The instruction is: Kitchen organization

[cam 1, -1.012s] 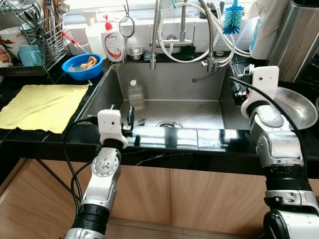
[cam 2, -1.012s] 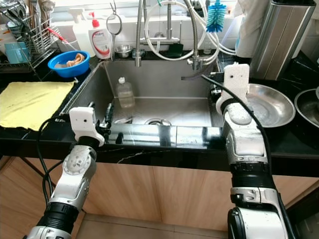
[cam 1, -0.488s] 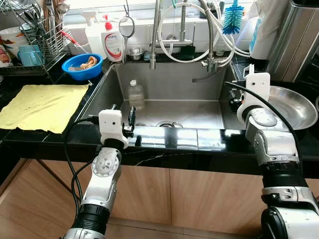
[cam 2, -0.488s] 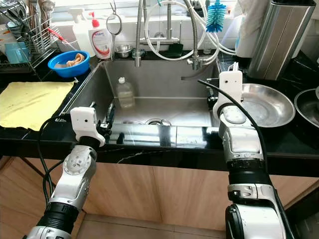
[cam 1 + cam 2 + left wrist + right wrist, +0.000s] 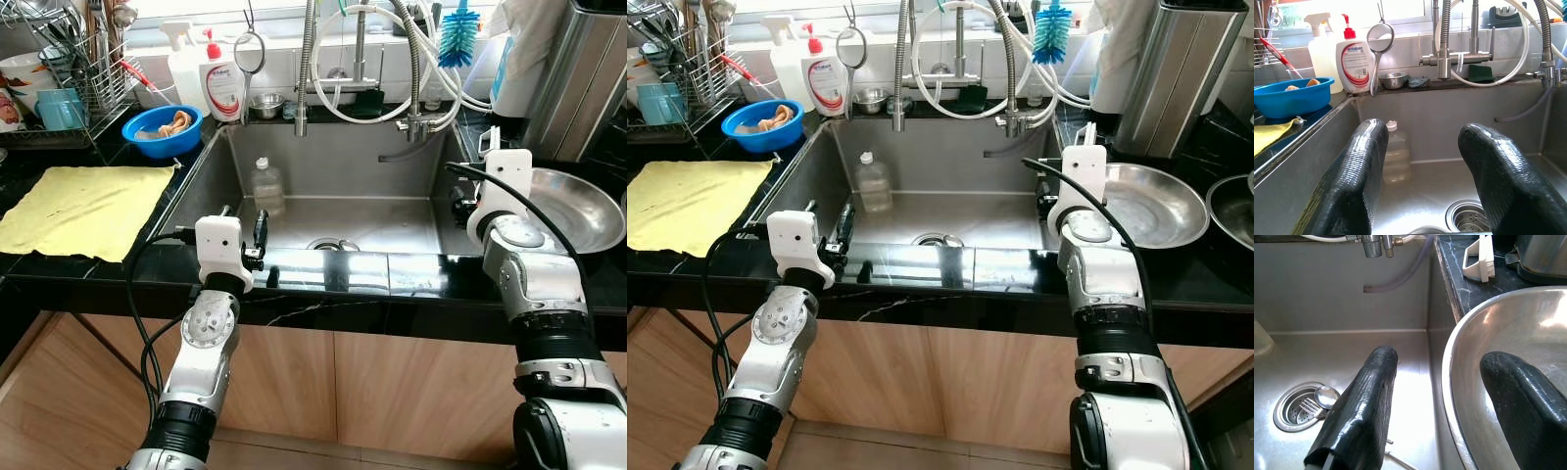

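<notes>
Right end effector hangs open at the sink's right rim in the left eye view, beside the steel bowl on the desk; the bowl lies at its 3 o'clock, rim just beside the fingers. Across the basin, the left end effector sits at the sink's front left edge, also open and holding nothing, with the plastic bottle upright in the basin at its 12 o'clock. Seen from the right eye, the drain lies between the two arms, toward the basin's front. Looking along the left wrist, the spread fingers frame the bottle, which stands straight ahead, long axis vertical. Looking along the right wrist, one finger is over the basin and the other over the bowl, so the rim runs between them; a spoon rests on the drain strainer. The right arm is clearly nearer the bowl, the left nearer the bottle.
</notes>
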